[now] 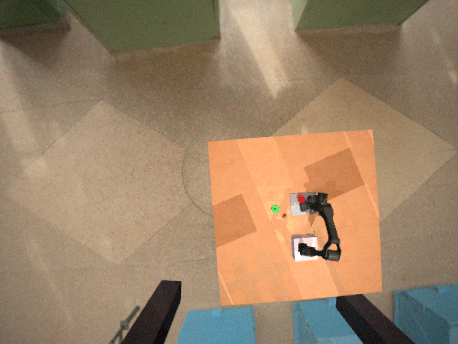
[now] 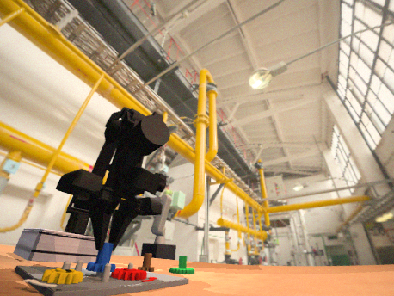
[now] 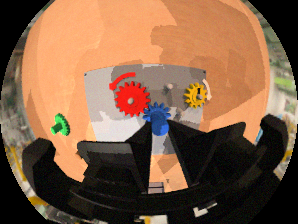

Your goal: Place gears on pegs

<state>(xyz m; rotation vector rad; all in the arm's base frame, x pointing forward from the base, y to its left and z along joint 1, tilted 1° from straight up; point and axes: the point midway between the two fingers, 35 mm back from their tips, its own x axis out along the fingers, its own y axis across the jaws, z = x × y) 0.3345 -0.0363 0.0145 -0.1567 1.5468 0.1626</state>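
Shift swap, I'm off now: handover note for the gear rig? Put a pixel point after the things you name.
Gripper (image 2: 107, 247) (image 3: 158, 124): shut on the blue gear (image 2: 101, 263) (image 3: 158, 114), over the board beside the red gear (image 2: 129, 274) (image 3: 132, 100); seating unconfirmed.
Yellow gear (image 2: 62, 276) (image 3: 194, 96): on its peg.
Loose on table: green gear (image 1: 275, 209) (image 2: 182, 270) (image 3: 61, 125), brown gear (image 1: 284, 215) (image 2: 147, 263).
Left: seat blue, complete a chain giving clockwise yellow, move gripper away.
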